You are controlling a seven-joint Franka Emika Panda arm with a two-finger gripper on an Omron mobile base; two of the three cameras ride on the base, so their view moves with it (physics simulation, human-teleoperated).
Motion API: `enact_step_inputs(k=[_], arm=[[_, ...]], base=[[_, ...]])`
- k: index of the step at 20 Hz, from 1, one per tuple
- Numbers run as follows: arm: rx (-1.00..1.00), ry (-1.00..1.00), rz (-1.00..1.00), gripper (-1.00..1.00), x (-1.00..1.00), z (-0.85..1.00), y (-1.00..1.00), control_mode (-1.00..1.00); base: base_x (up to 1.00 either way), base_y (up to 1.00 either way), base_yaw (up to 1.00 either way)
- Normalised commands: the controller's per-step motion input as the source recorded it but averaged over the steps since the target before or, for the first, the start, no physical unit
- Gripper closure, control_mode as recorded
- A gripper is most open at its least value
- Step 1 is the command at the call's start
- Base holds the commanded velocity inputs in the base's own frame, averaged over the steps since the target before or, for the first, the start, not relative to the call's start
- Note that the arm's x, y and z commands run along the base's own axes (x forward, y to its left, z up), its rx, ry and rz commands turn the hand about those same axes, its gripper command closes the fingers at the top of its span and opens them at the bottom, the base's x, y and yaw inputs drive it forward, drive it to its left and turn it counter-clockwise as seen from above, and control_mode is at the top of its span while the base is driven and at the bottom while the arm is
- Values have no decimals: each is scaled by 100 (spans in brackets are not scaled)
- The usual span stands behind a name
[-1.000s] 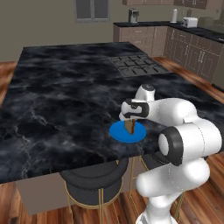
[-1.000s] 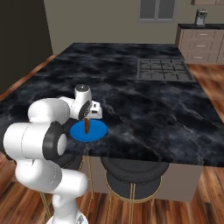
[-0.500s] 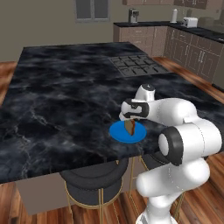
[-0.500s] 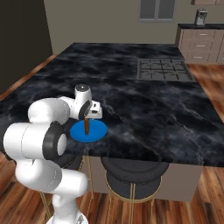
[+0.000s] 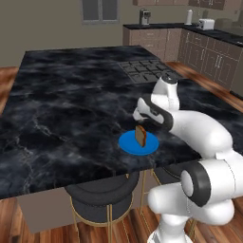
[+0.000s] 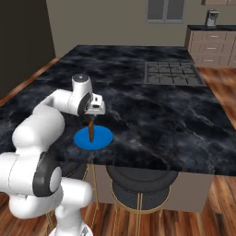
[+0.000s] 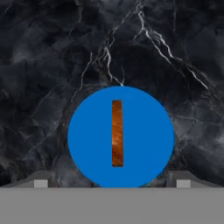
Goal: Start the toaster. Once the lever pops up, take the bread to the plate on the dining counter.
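Note:
The bread (image 5: 141, 135) stands on its edge in the middle of the blue plate (image 5: 128, 143), which lies near the front edge of the dining counter (image 5: 71, 104). My gripper (image 5: 140, 122) hangs just above the slice, open, with nothing between its fingers. From the right, the bread (image 6: 91, 131) rises upright from the plate (image 6: 103, 137) under the gripper (image 6: 91, 119). Looking straight down from the hand, the bread (image 7: 117, 133) is a thin brown strip centred on the plate (image 7: 144, 131), and the fingertips (image 7: 40, 183) stand wide apart on either side. The toaster (image 5: 205, 23) sits on the far back counter.
A black cooktop (image 5: 147, 71) is set into the counter's far right part. Round dark stools (image 5: 102, 194) stand under the front edge below the plate. Cabinets with small appliances line the back wall (image 5: 190, 42). Wood floor surrounds the island.
The jaws have opened and let go of the bread, which now stands alone on the plate. The arm has lifted the gripper up off the bread.

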Motion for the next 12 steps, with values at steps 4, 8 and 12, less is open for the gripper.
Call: enact_step_inputs(k=[4,8,12], arm=[[0,0,-6,-100,-88,94,0,-100],[0,0,-11,-100,-100,86,0,-100],[0,-2,-13,-100,-100,60,0,-100]], base=[[0,0,0],[0,0,0],[0,0,0]])
